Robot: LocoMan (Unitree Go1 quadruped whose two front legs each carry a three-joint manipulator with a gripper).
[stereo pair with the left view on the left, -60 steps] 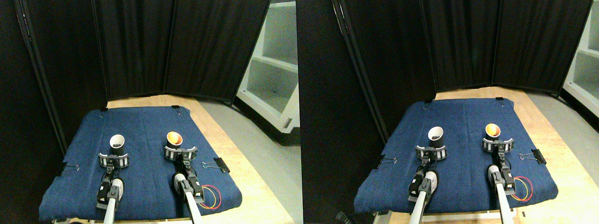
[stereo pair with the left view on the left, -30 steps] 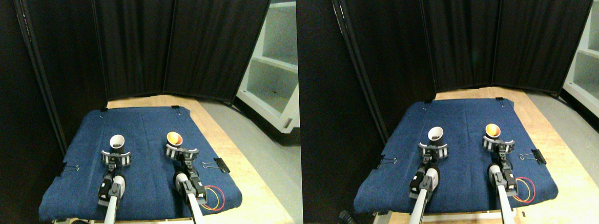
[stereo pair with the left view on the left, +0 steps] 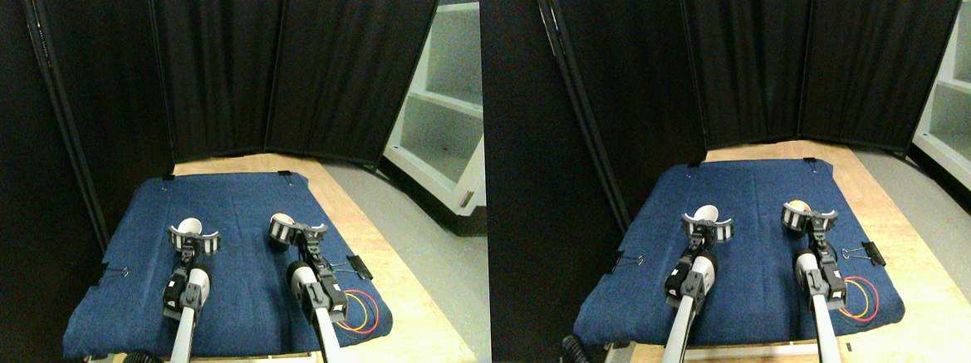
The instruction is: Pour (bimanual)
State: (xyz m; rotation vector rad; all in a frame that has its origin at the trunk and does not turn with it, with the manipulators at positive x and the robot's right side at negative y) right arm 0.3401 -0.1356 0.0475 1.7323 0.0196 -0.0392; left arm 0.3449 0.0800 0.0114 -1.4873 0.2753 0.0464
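A white cup [stereo pair with the left view on the left: 189,226] holding something dark stands on the left of the blue cloth [stereo pair with the left view on the left: 240,290]. My left gripper [stereo pair with the left view on the left: 194,240] sits right at its near side, curved jaws spread wide around it and covering most of the cup. An orange-lined cup [stereo pair with the left view on the left: 281,220] stands to the right. My right gripper [stereo pair with the left view on the left: 298,232] is against its near right side, jaws also spread, hiding much of it. Both cups stand on the cloth.
Binder clips hold the cloth at the right edge [stereo pair with the left view on the left: 359,266] and the left edge [stereo pair with the left view on the left: 115,272]. A red and yellow wire loop [stereo pair with the left view on the left: 359,311] lies by the right arm. Black curtains [stereo pair with the left view on the left: 224,74] close off the back, and a white shelf unit [stereo pair with the left view on the left: 442,125] stands at the far right.
Both grippers have moved forward, from just short of the cups to around them. The cups now show less behind the jaws. Jaw spread looks unchanged.
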